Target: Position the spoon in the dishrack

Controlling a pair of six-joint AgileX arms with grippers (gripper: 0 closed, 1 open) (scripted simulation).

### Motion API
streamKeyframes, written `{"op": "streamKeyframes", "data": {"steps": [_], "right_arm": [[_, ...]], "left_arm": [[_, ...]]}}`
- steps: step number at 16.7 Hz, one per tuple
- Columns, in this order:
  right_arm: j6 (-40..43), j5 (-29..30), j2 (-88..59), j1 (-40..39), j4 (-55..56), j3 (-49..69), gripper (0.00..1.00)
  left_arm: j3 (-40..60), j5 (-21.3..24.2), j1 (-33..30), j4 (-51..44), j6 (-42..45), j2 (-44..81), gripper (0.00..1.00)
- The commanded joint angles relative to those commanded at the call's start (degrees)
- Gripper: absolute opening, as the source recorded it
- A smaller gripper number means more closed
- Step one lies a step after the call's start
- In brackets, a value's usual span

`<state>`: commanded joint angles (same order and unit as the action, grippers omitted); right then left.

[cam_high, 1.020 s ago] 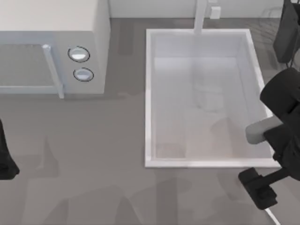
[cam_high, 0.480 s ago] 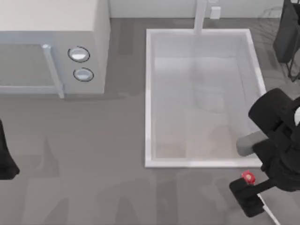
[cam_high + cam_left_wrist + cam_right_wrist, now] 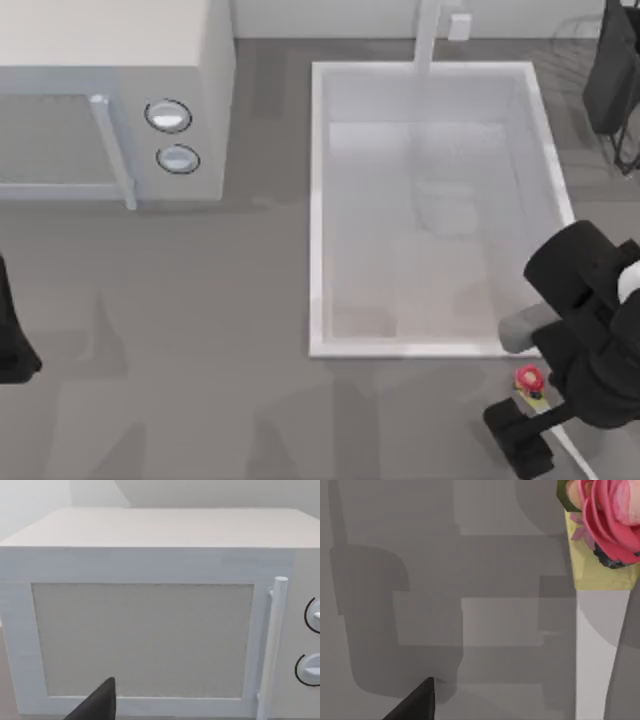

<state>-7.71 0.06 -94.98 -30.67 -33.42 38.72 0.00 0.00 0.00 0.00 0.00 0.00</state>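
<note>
My right pincer (image 3: 530, 425) sits just off the large white sink basin (image 3: 318, 200)'s near corner, over the red-headed, cream-handled spoon (image 3: 530, 381), presumably lining up a pickup. It grips nothing. The dark wire dishrack (image 3: 580, 30) lies beyond the basin's far corner.

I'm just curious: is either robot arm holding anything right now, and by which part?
Neither arm is holding anything. The spoon lies by the right hand, below the sink, its handle mostly in plain view.

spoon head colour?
Red on the spoon, seen best in the top view; pinker up close in the right wrist view.
</note>
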Motion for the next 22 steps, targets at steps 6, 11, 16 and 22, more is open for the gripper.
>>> {"op": "streamKeyframes", "data": {"steps": [6, 11, 16, 22], "right_arm": [[0.0, 0.0, 0.0, 0.0, 0.0, 0.0, 0.7], [0.0, 0.0, 0.0, 0.0, 0.0, 0.0, 0.32], [0.0, 0.0, 0.0, 0.0, 0.0, 0.0, 0.0], [0.0, 0.0, 0.0, 0.0, 0.0, 0.0, 0.0]], "left_arm": [[0.0, 0.0, 0.0, 0.0, 0.0, 0.0, 1.0], [0.0, 0.0, 0.0, 0.0, 0.0, 0.0, 1.0], [0.0, 0.0, 0.0, 0.0, 0.0, 0.0, 1.0], [0.0, 0.0, 0.0, 0.0, 0.0, 0.0, 1.0]]}}
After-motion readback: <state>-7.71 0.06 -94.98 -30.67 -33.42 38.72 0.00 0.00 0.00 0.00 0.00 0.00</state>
